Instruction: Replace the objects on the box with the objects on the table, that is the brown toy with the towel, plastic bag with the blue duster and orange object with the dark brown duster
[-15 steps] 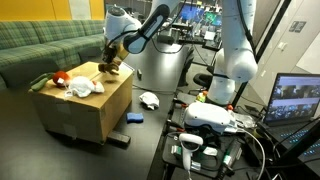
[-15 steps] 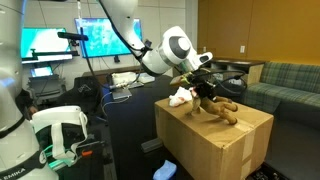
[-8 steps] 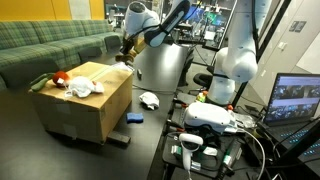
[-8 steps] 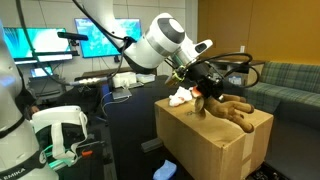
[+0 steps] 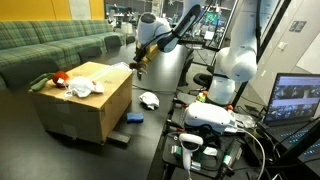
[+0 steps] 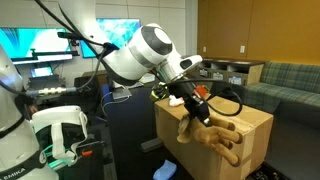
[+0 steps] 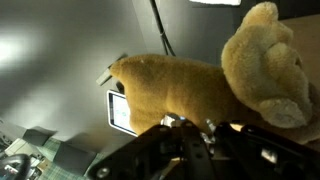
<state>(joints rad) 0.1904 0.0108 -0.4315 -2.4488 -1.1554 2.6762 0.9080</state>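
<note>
We are taking the brown toy first. The box's flat top is carrying the white plastic bag and the orange object, and the brown toy is hanging clear of it. In an exterior view the toy is dangling just past the carton's edge, above the table. On that dark surface the towel, the blue duster and the dark brown duster are lying apart from one another.

Our gripper is clamped on the toy's plush body, with the limbs drooping below.

We are judging that a good set-down means lowering onto bare table, well apart from the towel, so that the cloth is left free to grasp. We should let go only once the toy is resting. The loose legs could catch the carton's rim.

In the wrist view plush is filling much of the frame and burying the fingertips, so we cannot tell how much is pinched. The surface beneath is partly in sight there. The orange object is too small to tell its shape.
</note>
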